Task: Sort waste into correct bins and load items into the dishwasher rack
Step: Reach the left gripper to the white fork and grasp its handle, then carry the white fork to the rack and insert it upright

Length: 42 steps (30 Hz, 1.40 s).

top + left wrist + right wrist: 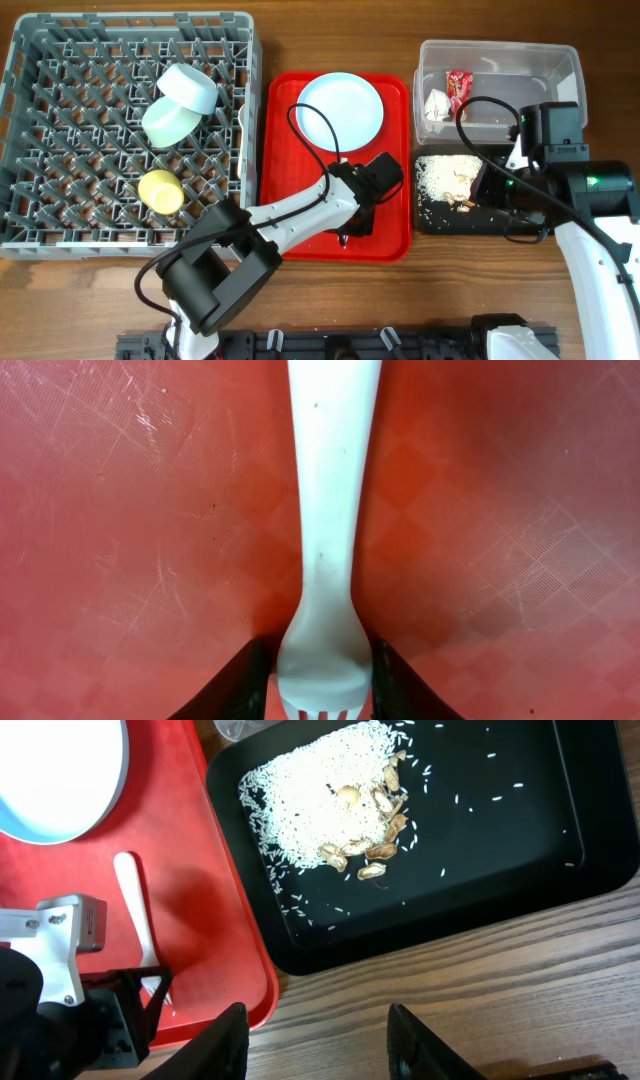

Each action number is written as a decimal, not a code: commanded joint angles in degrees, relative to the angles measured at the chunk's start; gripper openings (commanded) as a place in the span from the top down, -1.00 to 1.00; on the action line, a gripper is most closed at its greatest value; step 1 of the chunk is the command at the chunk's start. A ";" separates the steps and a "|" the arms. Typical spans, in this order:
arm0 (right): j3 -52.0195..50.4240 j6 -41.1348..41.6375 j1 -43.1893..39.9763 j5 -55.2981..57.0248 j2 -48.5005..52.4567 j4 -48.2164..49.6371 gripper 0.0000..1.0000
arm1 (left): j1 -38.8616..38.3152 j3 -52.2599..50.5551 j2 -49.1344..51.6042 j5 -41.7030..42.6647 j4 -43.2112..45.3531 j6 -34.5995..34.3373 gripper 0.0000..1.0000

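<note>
A white plastic fork (328, 490) lies on the red tray (290, 200). My left gripper (322, 685) is down on the tray with its fingers on either side of the fork's head; the right wrist view also shows the fork (134, 910). My right gripper (318, 1040) is open and empty, high above the black tray (500, 820). That tray holds rice and beige-brown food scraps (330, 810). The pale blue plate (340, 108) sits at the back of the red tray. The clear tub (500, 48) holds the red wrapper (459, 88) and the white paper scrap (436, 104). No spoon is in view.
The grey dishwasher rack (20, 60) at the left holds two pale bowls (190, 88) (168, 122) and a yellow cup (161, 191). The right arm (560, 150) hangs over the black tray's right end. Bare wood table lies along the front.
</note>
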 commanded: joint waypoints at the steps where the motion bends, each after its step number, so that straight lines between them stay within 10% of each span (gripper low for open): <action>1: 0.55 -0.72 -0.20 -0.63 -0.50 -0.07 0.10 | -0.33 -0.33 2.10 -0.11 0.33 -0.55 0.42; 19: 0.55 -0.74 -0.20 -0.63 -0.50 -0.09 0.09 | 3.50 -0.31 -12.66 -5.62 -3.69 -0.28 0.45; 31: 0.55 -0.72 -0.20 -0.63 -0.50 -0.07 0.09 | 29.16 -0.31 -29.11 -7.98 -7.30 13.53 0.46; 42: 0.55 -0.72 -0.20 -0.66 -0.50 -0.04 0.09 | 29.44 -1.11 -27.23 7.04 -8.17 13.81 0.38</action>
